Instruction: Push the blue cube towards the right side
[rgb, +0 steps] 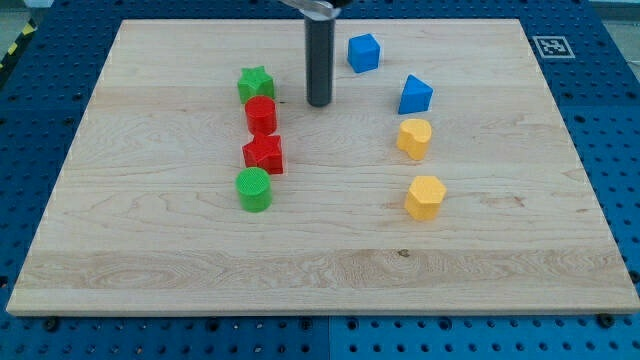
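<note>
Blue cube sits near the surface's top edge, about mid-width. My tip rests below and to the left of it, apart, not touching. No gripper on this rig, just the bare rod, holding nothing.

Blue wedge-shaped block lies to the cube's lower right, near it. Red cylinder and green star stand near the tip's left.

Risks, as I judge them: a push started from this low angle would drive the cube toward the top edge, not rightward. Off-centre contact could spin it. A downward-slanting push may jam it against the wedge-shaped block.
</note>
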